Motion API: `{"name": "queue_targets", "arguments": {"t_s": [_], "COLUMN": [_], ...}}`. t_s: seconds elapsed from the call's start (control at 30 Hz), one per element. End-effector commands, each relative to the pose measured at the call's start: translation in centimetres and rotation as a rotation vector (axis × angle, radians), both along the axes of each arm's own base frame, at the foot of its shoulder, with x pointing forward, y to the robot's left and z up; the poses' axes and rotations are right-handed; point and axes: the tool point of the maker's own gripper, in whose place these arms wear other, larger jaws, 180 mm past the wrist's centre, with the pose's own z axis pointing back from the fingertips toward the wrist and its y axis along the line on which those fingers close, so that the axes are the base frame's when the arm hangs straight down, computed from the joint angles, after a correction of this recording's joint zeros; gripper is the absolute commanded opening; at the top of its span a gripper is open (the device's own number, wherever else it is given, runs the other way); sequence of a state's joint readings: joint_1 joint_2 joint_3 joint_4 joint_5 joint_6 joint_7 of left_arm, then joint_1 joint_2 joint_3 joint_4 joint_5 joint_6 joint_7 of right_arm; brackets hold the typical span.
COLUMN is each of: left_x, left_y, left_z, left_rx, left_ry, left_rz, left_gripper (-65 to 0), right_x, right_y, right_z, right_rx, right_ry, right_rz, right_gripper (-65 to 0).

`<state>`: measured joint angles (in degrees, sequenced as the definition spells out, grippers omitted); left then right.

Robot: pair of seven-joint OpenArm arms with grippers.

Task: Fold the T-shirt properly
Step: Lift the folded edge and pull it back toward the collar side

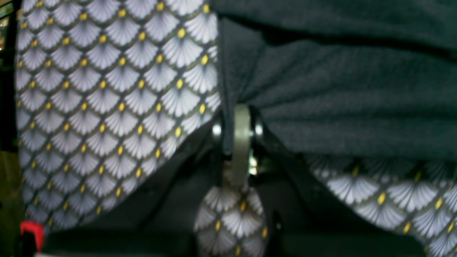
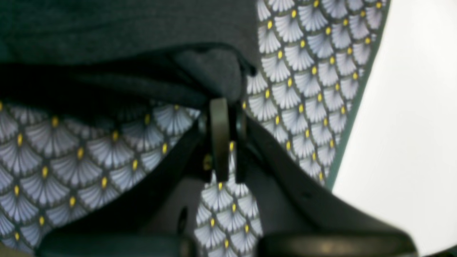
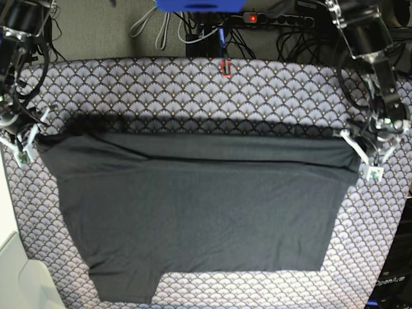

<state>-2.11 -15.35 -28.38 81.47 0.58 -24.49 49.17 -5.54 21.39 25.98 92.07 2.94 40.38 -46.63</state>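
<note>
The dark grey T-shirt lies spread on the fan-patterned tablecloth, plain side up, with one sleeve at the lower left. Its far edge is stretched between the two grippers and raised slightly, casting a shadow on the cloth behind it. My left gripper is shut on the shirt's far right corner. The left wrist view shows its fingers pinching the dark fabric. My right gripper is shut on the far left corner. In the right wrist view, bunched fabric sits between its fingertips.
Cables and a power strip lie behind the table's far edge, and a small red object sits at that edge. A white surface borders the table at the lower left. The cloth's edge runs close beside my right gripper.
</note>
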Motion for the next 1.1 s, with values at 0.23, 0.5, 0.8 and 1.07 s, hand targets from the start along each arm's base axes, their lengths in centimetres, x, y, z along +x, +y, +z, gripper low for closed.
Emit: {"name": "queue_targets", "arguments": {"t_s": [0.23, 0.5, 0.8, 1.07], "left_x": [-2.7, -6.5, -9.2, -10.7], "left_y": [1.2, 0.4, 1.5, 2.4], "left_z": [0.8, 0.6, 2.0, 2.7], "left_rx": [0.082, 0.122, 0.166, 0.200], "left_ry": [0.010, 0.048, 0.043, 0.055], "left_rz": [-0.013, -0.056, -0.032, -0.023], "left_gripper": [-63.7, -63.7, -63.7, -63.7], "right_x": [-2.6, -6.3, -8.7, -8.6], "right_y": [-3.0, -5.4, -4.7, -4.4], "right_z": [2.0, 1.5, 0.1, 4.6], "right_rx": [-0.080, -0.100, -0.091, -0.169], "right_ry": [-0.007, 0.034, 0.086, -0.023], "right_rz": [-0.068, -0.151, -0.143, -0.152], "right_gripper": [-65.0, -65.0, -65.0, -65.0]}}
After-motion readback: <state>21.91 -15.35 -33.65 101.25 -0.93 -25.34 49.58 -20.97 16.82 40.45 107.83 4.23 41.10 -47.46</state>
